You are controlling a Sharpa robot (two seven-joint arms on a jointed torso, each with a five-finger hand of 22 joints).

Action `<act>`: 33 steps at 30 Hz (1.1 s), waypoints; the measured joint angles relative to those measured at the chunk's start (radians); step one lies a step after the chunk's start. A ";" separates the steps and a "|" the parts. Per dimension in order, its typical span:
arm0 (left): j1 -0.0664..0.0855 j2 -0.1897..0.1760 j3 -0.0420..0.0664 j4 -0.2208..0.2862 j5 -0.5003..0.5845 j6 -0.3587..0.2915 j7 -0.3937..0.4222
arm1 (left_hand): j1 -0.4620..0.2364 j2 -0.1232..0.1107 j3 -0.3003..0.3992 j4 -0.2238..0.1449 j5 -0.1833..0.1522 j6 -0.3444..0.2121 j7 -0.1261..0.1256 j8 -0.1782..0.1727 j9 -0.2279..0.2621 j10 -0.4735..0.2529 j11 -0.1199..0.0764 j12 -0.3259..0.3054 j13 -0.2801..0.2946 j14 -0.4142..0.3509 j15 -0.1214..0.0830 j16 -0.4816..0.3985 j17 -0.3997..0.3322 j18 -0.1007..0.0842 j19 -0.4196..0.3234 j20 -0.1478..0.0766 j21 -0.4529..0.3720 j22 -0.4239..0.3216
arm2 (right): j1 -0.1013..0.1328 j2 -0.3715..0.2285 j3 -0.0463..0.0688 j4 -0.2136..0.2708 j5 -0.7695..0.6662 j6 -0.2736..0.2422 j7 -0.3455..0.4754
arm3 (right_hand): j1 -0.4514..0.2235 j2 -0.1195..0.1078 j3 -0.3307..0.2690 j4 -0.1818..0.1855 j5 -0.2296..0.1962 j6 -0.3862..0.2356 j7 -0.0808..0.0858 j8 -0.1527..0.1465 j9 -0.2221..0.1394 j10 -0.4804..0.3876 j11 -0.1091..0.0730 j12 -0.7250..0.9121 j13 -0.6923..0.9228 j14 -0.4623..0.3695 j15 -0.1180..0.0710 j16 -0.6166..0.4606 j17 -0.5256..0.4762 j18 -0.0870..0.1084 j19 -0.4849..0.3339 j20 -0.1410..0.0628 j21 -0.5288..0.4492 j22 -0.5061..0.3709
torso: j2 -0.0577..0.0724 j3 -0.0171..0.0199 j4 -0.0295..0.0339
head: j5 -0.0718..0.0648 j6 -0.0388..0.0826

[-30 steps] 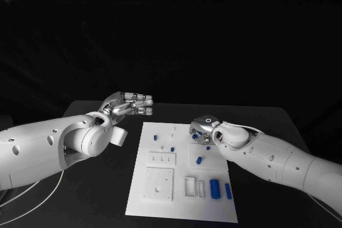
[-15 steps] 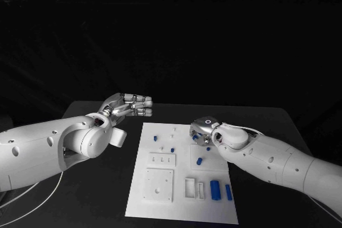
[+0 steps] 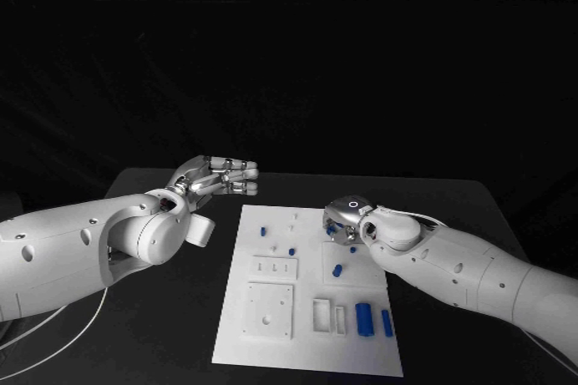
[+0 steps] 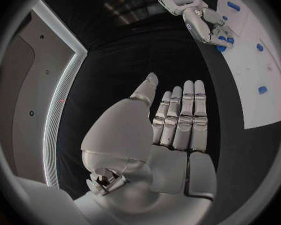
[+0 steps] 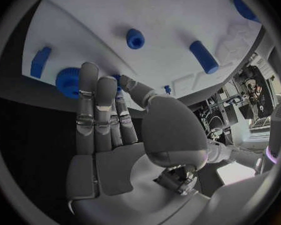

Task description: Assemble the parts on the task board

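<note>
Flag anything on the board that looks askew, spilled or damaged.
Nothing stands out. The task board lies flat on the table, its blue parts are scattered on it, undamaged. The right hand is at the board's far edge.

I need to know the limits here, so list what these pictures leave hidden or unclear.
- Head view: the right robot hand covers the blue parts beneath it on the task board; whether it touches them is unclear.
- Right wrist view: its fingers partly cover a blue toothed part.
- Left wrist view: the board's edge is cut off by the circle's rim.
</note>
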State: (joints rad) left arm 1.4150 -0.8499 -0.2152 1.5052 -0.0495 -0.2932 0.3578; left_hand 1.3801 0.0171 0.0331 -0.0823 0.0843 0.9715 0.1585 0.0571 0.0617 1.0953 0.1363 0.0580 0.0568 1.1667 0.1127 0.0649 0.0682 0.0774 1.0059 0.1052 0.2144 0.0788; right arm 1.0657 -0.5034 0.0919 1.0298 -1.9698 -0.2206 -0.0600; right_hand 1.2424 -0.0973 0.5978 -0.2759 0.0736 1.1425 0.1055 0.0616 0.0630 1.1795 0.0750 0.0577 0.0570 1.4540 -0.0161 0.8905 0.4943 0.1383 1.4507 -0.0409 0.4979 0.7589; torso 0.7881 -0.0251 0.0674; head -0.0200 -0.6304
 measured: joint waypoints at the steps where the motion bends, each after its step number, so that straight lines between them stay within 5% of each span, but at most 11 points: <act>1: 0.000 0.000 0.000 0.000 0.000 0.000 0.000 | 0.000 0.000 0.000 0.000 0.000 0.000 0.000 0.000 0.000 0.000 0.000 0.000 0.000 0.000 0.000 0.000 0.000 0.000 0.000 0.000 0.000 0.000 | 0.000 0.000 0.000 0.000 0.000 0.000 -0.001 | 0.000 0.000 0.001 -0.001 0.000 0.000 0.000 0.000 0.000 0.000 0.000 0.000 0.000 0.000 0.000 0.000 -0.001 0.000 0.000 0.000 0.000 0.003 | 0.000 0.0000 -0.0004 | 0.000 0.000; 8: 0.000 0.001 0.000 -0.001 0.000 0.001 -0.002 | 0.000 0.000 0.000 0.000 0.000 0.000 0.000 0.000 0.000 0.000 0.000 0.000 0.000 -0.003 0.003 0.000 0.000 0.000 0.000 0.000 0.000 0.000 | 0.000 0.000 0.000 0.000 -0.003 0.000 -0.005 | 0.000 0.000 0.003 -0.003 0.000 0.000 0.000 0.000 0.000 0.000 0.000 0.000 0.000 0.000 0.000 0.000 -0.002 0.000 0.000 0.000 0.000 0.010 | 0.000 0.0002 -0.0007 | 0.000 0.001; 15: 0.000 0.001 0.000 -0.002 0.000 0.002 -0.004 | 0.000 0.000 0.000 0.000 0.000 0.000 0.000 0.000 0.000 0.000 0.000 0.000 0.000 -0.003 0.003 0.000 0.000 0.000 0.000 0.000 0.000 0.000 | 0.000 -0.001 0.000 0.008 -0.006 -0.018 -0.008 | 0.006 0.005 0.031 -0.006 -0.013 0.084 -0.011 0.002 0.001 0.094 -0.021 -0.008 -0.001 -0.006 -0.017 0.009 0.000 -0.008 0.003 -0.011 0.024 0.054 | 0.001 0.0002 -0.0007 | -0.001 0.005; 21: 0.000 0.003 0.000 -0.003 0.000 0.004 -0.005 | 0.000 0.000 0.000 0.000 0.000 0.000 0.000 0.000 0.000 0.000 0.000 0.000 0.000 -0.003 0.003 0.000 0.000 0.000 0.000 0.000 0.000 0.000 | -0.001 0.000 -0.001 0.023 -0.007 -0.069 -0.012 | 0.018 0.017 0.043 -0.007 -0.024 0.121 -0.029 0.002 0.006 0.115 -0.011 -0.004 -0.001 -0.012 -0.031 0.009 0.003 -0.026 -0.017 -0.031 0.054 0.102 | 0.002 0.0001 0.0005 | -0.001 0.009; 33: 0.000 0.006 0.000 -0.006 0.000 0.005 -0.006 | 0.000 0.000 0.000 0.000 0.000 0.000 0.000 0.000 0.000 0.000 0.000 0.000 0.000 -0.003 0.003 0.000 0.000 0.000 0.000 0.000 0.000 0.000 | -0.001 0.025 0.000 0.052 -0.012 -0.166 -0.041 | 0.025 0.024 0.035 -0.005 -0.027 0.127 -0.027 0.002 0.005 0.116 -0.009 -0.002 0.000 -0.009 -0.034 0.005 0.010 -0.040 -0.027 -0.041 0.066 0.160 | 0.003 -0.0012 0.0011 | 0.012 0.025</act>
State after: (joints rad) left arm 1.4150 -0.8435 -0.2153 1.4987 -0.0499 -0.2878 0.3521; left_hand 1.3801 0.0171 0.0331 -0.0823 0.0843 0.9715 0.1585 0.0571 0.0615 1.0954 0.1362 0.0580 0.0568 1.1640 0.1153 0.0649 0.0681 0.0774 1.0059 0.1052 0.2144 0.0791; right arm 1.0652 -0.4781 0.0918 1.0820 -1.9819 -0.3867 -0.1014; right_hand 1.2669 -0.0737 0.6332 -0.2814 0.0462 1.2691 0.0789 0.0636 0.0676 1.2957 0.0660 0.0562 0.0566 1.4453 -0.0506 0.8955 0.5041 0.0981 1.4238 -0.0823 0.5637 0.9188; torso 0.7911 -0.0264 0.0685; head -0.0081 -0.6055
